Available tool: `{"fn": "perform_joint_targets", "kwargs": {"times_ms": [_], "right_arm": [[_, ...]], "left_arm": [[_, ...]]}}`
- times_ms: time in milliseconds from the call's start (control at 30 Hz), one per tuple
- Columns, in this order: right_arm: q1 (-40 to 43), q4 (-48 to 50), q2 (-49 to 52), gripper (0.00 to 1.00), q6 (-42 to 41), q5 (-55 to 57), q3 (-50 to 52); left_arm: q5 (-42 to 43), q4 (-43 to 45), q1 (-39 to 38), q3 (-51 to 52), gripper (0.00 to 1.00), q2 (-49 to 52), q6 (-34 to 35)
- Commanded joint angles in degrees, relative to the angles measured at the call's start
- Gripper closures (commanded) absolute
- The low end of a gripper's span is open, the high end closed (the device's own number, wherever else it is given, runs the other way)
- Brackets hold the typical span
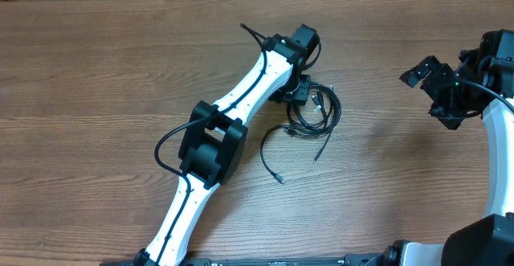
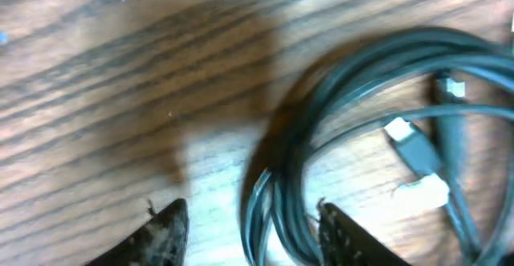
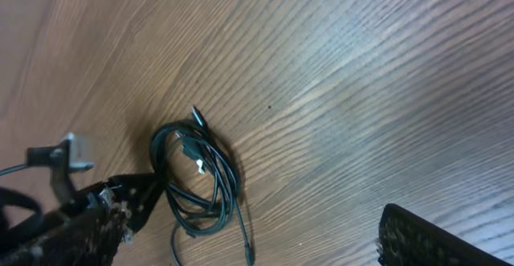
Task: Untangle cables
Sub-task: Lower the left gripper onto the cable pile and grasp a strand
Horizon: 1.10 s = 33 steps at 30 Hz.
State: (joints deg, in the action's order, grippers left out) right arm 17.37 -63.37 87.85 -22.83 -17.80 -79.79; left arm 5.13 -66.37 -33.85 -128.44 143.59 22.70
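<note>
The cables (image 1: 315, 109) lie as a small coiled black bundle at the table's middle. Two loose ends trail toward the front (image 1: 269, 157). My left gripper (image 1: 299, 92) is down at the coil's left edge. In the left wrist view its fingers (image 2: 249, 222) are open, with several strands of the coil (image 2: 361, 81) running between them and pale plug ends (image 2: 414, 149) inside the loop. My right gripper (image 1: 427, 96) is open and empty, off to the right of the bundle. The right wrist view shows its fingers (image 3: 265, 218) wide apart, with the coil (image 3: 201, 186) near its left finger.
The wooden table (image 1: 96, 73) is bare apart from the cables. My left arm (image 1: 213, 141) stretches diagonally from the front edge to the coil. The right arm's base (image 1: 490, 210) stands at the front edge.
</note>
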Motion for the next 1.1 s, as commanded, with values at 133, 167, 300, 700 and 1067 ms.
{"fn": "perform_joint_targets", "kwargs": {"times_ms": [133, 167, 300, 700, 1067], "right_arm": [[-0.1, 0.5, -0.8, 0.00, 0.9, -0.3, -1.2], [-0.1, 0.5, -0.8, 0.00, 1.2, -0.3, -1.2], [-0.1, 0.4, -0.8, 0.00, 2.3, -0.3, -1.2], [-0.1, 0.2, -0.8, 0.00, 2.4, -0.3, -1.2], [-0.1, 0.0, -0.8, 0.00, 2.4, -0.3, -1.2]], "left_arm": [[5.9, -8.6, 1.4, -4.9, 0.45, -1.3, -0.9], [5.2, -9.6, 1.2, -4.5, 0.45, -1.3, 0.7], [3.5, -8.2, 1.0, 0.2, 0.47, -1.3, 6.7], [1.4, 0.7, 0.8, 11.4, 0.74, -1.3, 8.7], [-5.9, -0.3, 1.4, 9.2, 0.96, -2.2, 10.1]]}}
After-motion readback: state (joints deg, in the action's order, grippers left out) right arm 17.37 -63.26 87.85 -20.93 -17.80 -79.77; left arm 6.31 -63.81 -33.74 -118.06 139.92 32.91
